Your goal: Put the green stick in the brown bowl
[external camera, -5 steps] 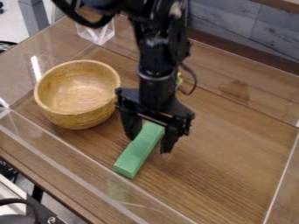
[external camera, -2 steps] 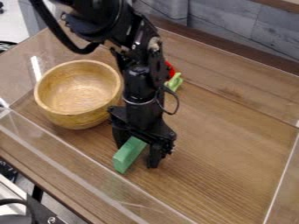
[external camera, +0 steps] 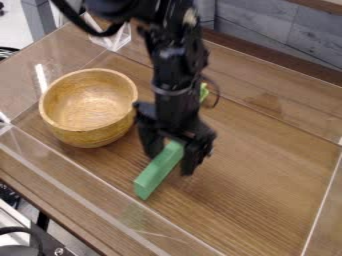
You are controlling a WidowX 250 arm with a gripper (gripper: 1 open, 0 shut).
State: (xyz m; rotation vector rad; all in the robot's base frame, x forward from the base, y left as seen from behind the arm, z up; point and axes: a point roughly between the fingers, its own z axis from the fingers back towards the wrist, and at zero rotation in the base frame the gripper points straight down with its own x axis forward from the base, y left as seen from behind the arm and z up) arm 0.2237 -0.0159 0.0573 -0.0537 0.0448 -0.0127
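Green rectangular stick [external camera: 159, 170] lies on the wooden surface [external camera: 267, 150], not in the brown wooden bowl [external camera: 88, 106]. Black gripper [external camera: 174, 157] straddles its upper end, jaws wide open, apparently gripping nothing; grasp, lift and transfer all remain.

The stick [external camera: 158, 172] is bright green. The bowl [external camera: 87, 108] is pale tan wood with faint grain rings, and the table [external camera: 267, 150] is streaked brown. The gripper [external camera: 174, 160] is black.

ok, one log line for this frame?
pincer: open, straddling far end of green stick | stick: flat on table, not gripped | brown bowl: empty, camera-left of stick
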